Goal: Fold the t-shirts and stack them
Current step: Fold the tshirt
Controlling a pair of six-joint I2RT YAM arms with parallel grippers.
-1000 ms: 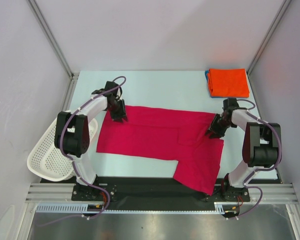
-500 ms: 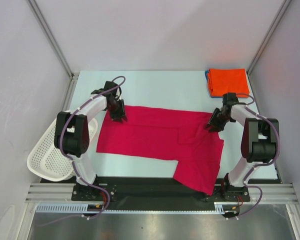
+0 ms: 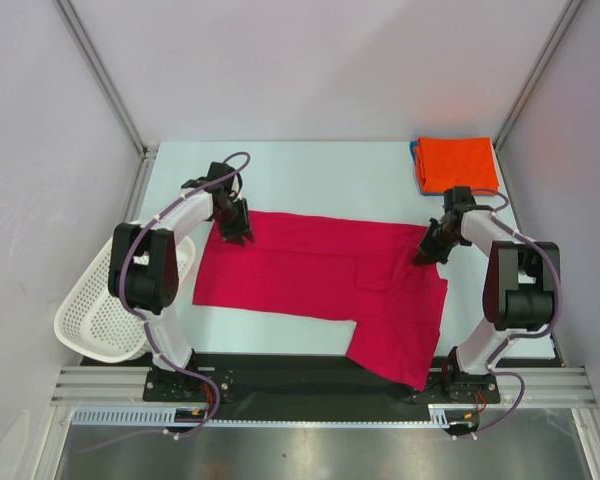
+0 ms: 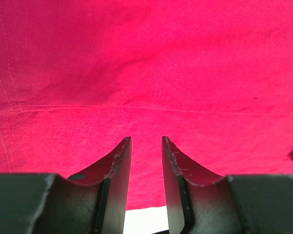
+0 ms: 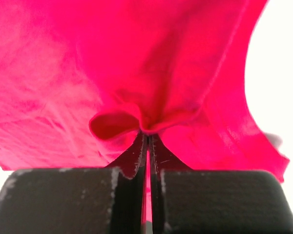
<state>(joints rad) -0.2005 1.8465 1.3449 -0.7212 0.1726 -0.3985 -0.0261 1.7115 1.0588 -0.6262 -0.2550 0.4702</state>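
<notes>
A crimson t-shirt point(image 3: 310, 270) lies spread flat across the table. It fills the left wrist view point(image 4: 146, 68) and the right wrist view point(image 5: 63, 92). My left gripper point(image 3: 236, 232) sits over the shirt's far left corner, open, with its fingers point(image 4: 118, 161) apart above flat cloth. My right gripper point(image 3: 426, 251) is at the shirt's far right edge, shut on a bunched fold of it point(image 5: 147, 127). A folded orange t-shirt point(image 3: 458, 163) rests on a folded blue t-shirt point(image 3: 417, 160) at the back right.
A white perforated basket point(image 3: 98, 312) hangs off the table's left edge beside the left arm. Bare table point(image 3: 330, 180) lies beyond the shirt. Grey walls and metal frame posts close in the sides.
My right gripper moved from the shirt's right side toward its far right corner, then came back slightly onto the edge. The left arm has not moved.
</notes>
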